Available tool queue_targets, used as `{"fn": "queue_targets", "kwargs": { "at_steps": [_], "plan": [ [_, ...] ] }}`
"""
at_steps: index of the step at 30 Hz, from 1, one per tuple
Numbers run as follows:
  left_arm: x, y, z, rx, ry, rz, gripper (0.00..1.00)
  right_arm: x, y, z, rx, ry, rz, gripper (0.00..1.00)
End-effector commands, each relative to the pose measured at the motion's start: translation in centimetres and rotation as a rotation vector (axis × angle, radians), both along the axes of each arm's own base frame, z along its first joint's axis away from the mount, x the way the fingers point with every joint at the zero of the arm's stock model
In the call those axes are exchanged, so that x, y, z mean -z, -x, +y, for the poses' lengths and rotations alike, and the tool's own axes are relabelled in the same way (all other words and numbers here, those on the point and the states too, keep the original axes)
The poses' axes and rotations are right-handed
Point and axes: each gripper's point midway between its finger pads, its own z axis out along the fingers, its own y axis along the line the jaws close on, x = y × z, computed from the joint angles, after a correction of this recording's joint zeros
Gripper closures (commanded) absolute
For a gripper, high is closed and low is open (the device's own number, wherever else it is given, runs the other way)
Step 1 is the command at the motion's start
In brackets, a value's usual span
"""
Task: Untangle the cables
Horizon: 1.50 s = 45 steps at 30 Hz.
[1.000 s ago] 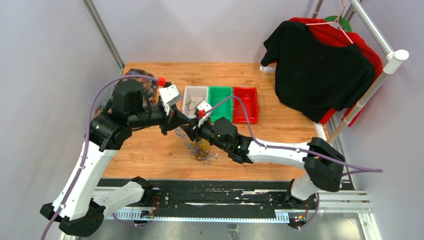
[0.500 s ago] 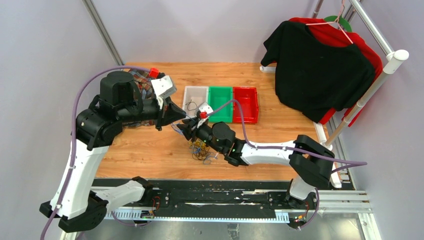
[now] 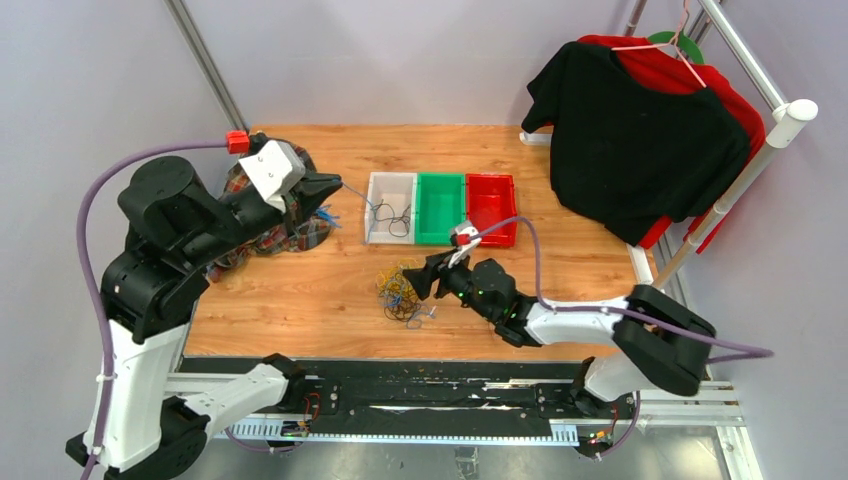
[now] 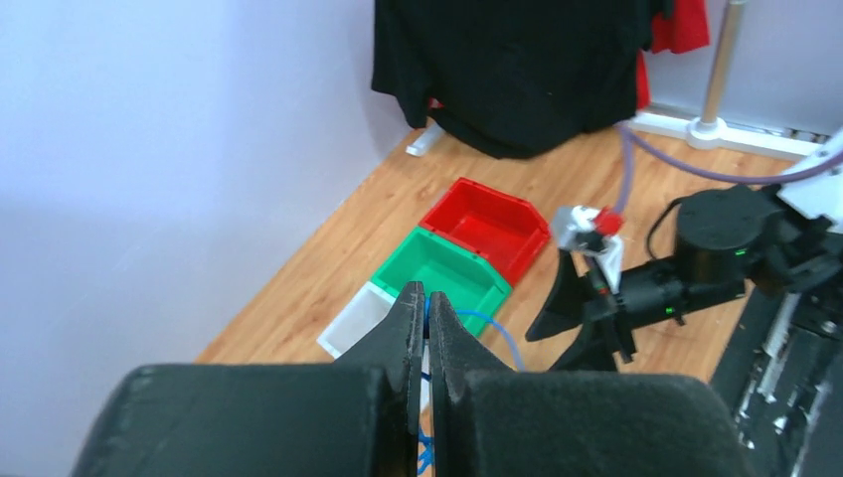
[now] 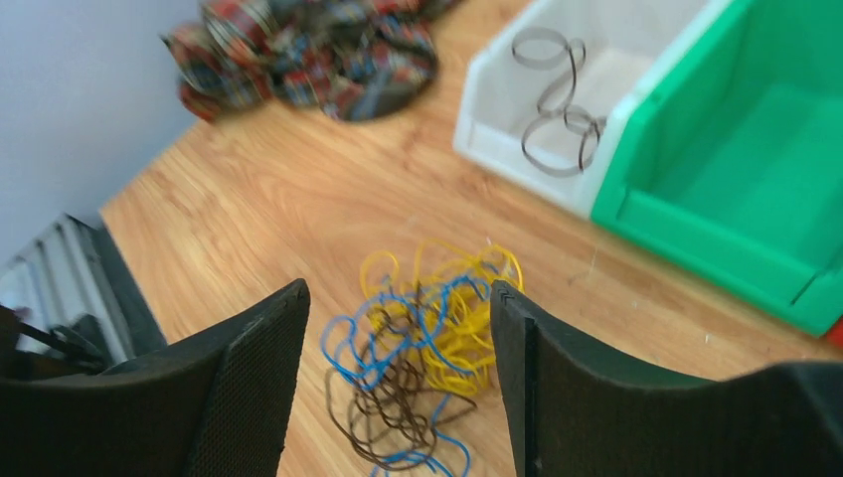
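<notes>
Since the coming move turns on where the clump lies from each arm, the layout matters most. On the table point(image 3: 300, 300) three bins stand in a row at the far side: a white bin point(image 3: 391, 176), a green bin point(image 3: 440, 205) and a red bin point(image 3: 490, 205). A plaid cloth point(image 3: 265, 235) lies heaped to their left.

The tangle of cables point(image 3: 401, 294), made up of yellow, blue and dark brown loops, sits on bare wood in front of the white bin and apart from it. It is a rough clump with no firm long axis, perhaps a little longer from near to far. A few dark cables point(image 5: 555, 94) lie already sorted in the white bin.

The right end effector point(image 5: 396, 298) is by far the nearer one. It hangs just beside and above the tangle on its right side, with its fingers spread wide and holding nothing. From the right wrist the clump sits squarely between them, a little ahead. A short advance and descent should be enough for it to reach a strand.

The left end effector point(image 4: 427, 296) is raised well apart, toward the far left above the cloth. Its fingers are clenched on a single blue cable point(image 4: 484, 317), which trails toward the white bin. Whether that strand is joined to the clump cannot be told.
</notes>
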Motion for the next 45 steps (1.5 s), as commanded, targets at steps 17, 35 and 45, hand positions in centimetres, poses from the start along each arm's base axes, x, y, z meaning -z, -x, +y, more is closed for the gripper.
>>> {"fn": "queue_targets", "kwargs": {
  "at_steps": [17,35,45],
  "plan": [
    [11.5,-12.5,-7.9,-0.002,-0.055,0.311,1.0,-8.6,-6.6,-17.4,0.657,0.077,-0.161,0.29],
    [23.8,-23.5,-16.9,-0.018,-0.234,0.447,0.99,-7.7,-8.4,-23.7,0.834,0.12,-0.148,0.29],
    [30.0,-29.2,-17.0,-0.192,-0.353,0.38,1.0,-7.1,-8.8,-24.0,0.828,0.12,-0.133,0.3]
  ]
}}
